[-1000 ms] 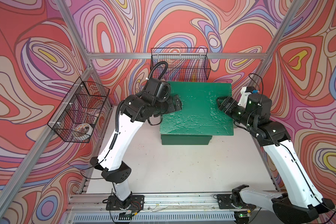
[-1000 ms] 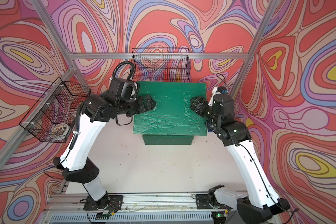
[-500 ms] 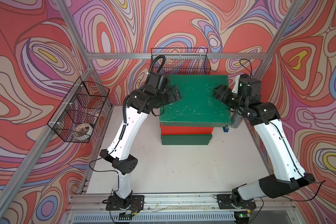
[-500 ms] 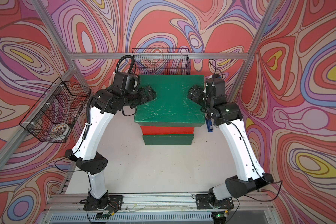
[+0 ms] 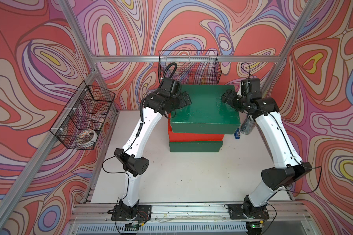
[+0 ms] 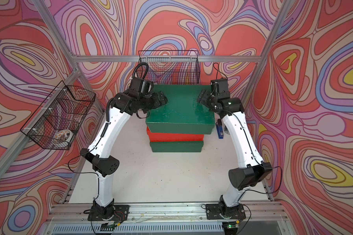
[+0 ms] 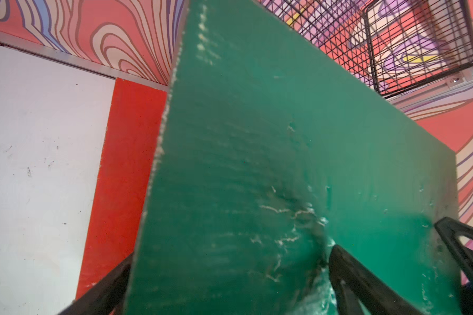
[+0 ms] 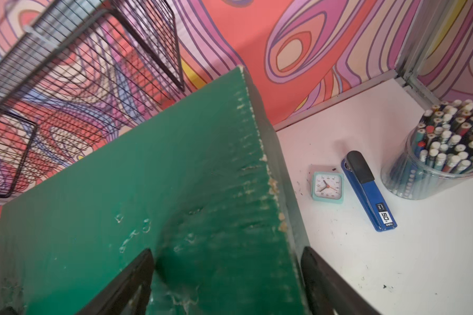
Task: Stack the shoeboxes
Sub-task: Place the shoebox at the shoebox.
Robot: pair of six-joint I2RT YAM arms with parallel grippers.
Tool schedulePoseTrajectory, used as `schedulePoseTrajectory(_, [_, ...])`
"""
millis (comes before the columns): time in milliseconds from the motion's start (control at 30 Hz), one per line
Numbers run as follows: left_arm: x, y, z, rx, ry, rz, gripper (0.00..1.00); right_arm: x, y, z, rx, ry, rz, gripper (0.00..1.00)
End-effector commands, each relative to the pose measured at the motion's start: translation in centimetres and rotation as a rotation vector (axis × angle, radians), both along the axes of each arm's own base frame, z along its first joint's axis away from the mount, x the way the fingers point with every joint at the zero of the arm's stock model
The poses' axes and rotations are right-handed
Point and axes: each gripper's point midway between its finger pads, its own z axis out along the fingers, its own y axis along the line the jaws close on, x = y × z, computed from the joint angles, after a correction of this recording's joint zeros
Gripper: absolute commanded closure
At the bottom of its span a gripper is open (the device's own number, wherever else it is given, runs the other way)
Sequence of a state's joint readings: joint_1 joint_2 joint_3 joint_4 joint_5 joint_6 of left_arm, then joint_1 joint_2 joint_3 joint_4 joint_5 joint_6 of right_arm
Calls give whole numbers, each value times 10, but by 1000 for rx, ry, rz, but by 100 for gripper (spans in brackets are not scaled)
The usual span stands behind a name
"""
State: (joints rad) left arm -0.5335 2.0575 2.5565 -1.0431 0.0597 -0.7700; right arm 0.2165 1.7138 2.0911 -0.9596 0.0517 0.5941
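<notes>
Dark green top shoebox [image 5: 204, 107], bright red middle shoebox [image 5: 196, 137], dark green bottom shoebox [image 5: 195, 147], white tabletop [image 5: 192, 179]

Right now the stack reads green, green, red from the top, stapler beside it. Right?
No: the red shoebox sits in the middle, the second green shoebox at the bottom, per both top views. The top green shoebox and stapler beside it are correct.

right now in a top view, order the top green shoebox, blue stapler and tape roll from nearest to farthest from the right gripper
1. Dark green cardboard shoebox on top: between the right gripper's jaws.
2. Blue plastic stapler: on the white table, right side.
3. White tape roll: in the left-wall wire basket.
</notes>
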Motion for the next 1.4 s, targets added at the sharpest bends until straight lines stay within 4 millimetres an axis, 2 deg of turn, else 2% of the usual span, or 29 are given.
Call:
schedulePoseTrajectory(0, [-45,-109,19,-294,41,-393,0,-1,84,6,238,6,303,15])
schedulePoseTrajectory(67, [-41,-108,10,-289,60,-390,0,13,73,-13,236,45,282,15])
schedulePoseTrajectory(167, [-34,-104,-4,-282,93,-388,0,26,54,-31,251,79,251,15])
schedulePoseTrajectory(333, [-26,-90,-22,-256,131,-369,0,41,35,-47,263,102,246,13])
schedulePoseTrajectory(500, [-21,-70,-24,-222,107,-333,0,45,20,-46,251,81,224,2])
schedulePoseTrajectory(833, [-7,-16,-15,-189,62,-236,0,40,-29,-33,240,50,115,2])
schedulePoseTrajectory(967, [-6,4,-4,-166,21,-217,0,36,-43,-25,257,25,104,2])
schedulePoseTrajectory(1000, [-6,9,0,-163,6,-210,0,28,-47,-11,261,-3,101,2])
schedulePoseTrajectory(1133, [-13,28,24,-162,-77,-175,0,19,-64,5,252,-40,67,2])
schedulePoseTrajectory(1233, [-23,45,41,-130,-162,-134,0,10,-79,13,256,-55,48,2])
schedulePoseTrajectory(1367, [-47,71,66,-106,-284,-70,0,-6,-93,23,245,-75,23,2])
